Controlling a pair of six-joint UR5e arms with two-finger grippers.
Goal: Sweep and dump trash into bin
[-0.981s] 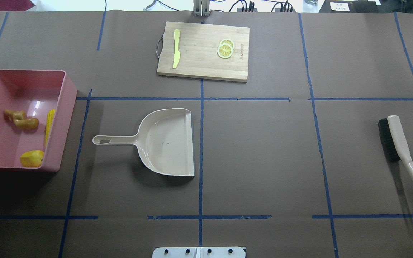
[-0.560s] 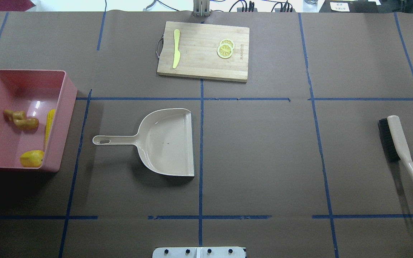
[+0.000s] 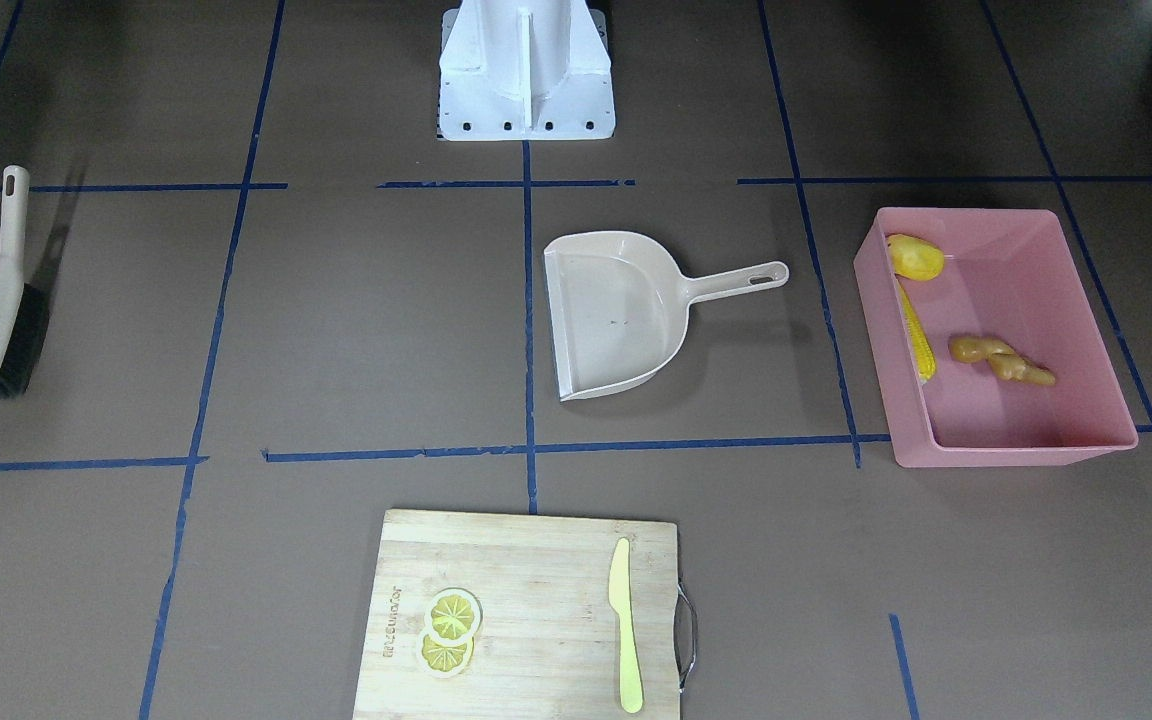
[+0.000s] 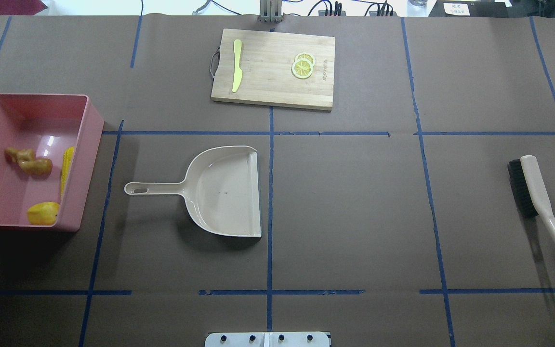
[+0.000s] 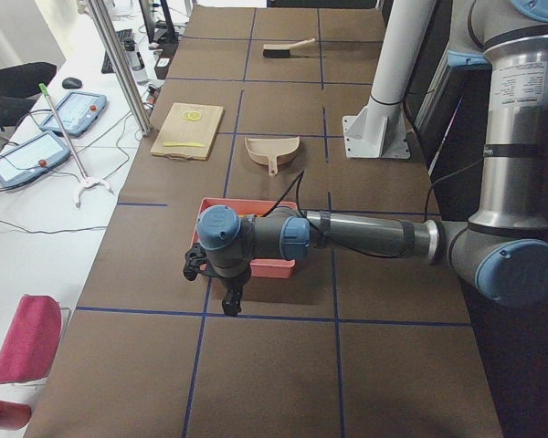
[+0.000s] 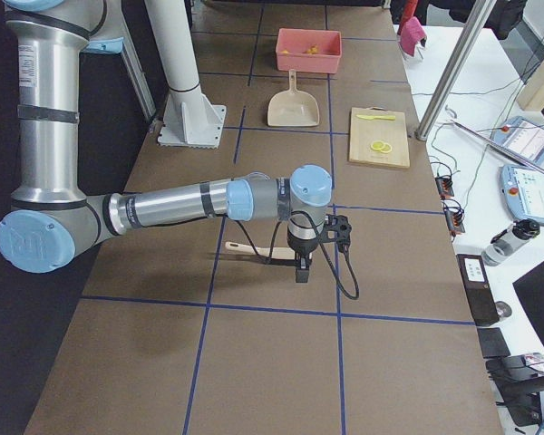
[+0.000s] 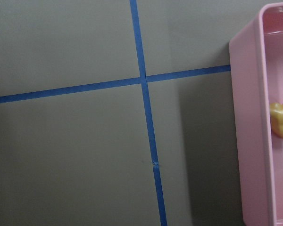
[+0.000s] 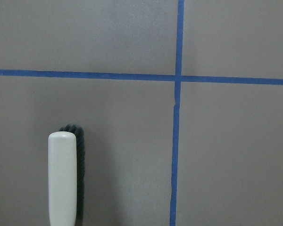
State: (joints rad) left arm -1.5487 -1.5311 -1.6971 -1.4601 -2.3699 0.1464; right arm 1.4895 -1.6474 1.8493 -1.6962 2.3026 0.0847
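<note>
1. Three trash toys sit inside the pink bin (image 4: 92,159) at far left: ginger root (image 4: 28,161), corn cob (image 4: 67,166) along its wall, potato lump (image 4: 43,213) in a corner
2. Beige dustpan (image 4: 227,193) lies mid-table
3. Brush (image 4: 537,197) lies far right
4. Left gripper (image 5: 230,301) hangs beside the bin and right gripper (image 6: 301,270) hangs over the brush; can't tell how open either claw is, but both hold nothing

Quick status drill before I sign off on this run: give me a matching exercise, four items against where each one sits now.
Things:
1. ginger root
2. dustpan
3. brush
4. knife

Places:
A. on the cutting board
B. inside the pink bin
C. lying alone, far out on the robot's right
D. near the middle, empty

Pairs: 1-B, 2-D, 3-C, 4-A
</note>
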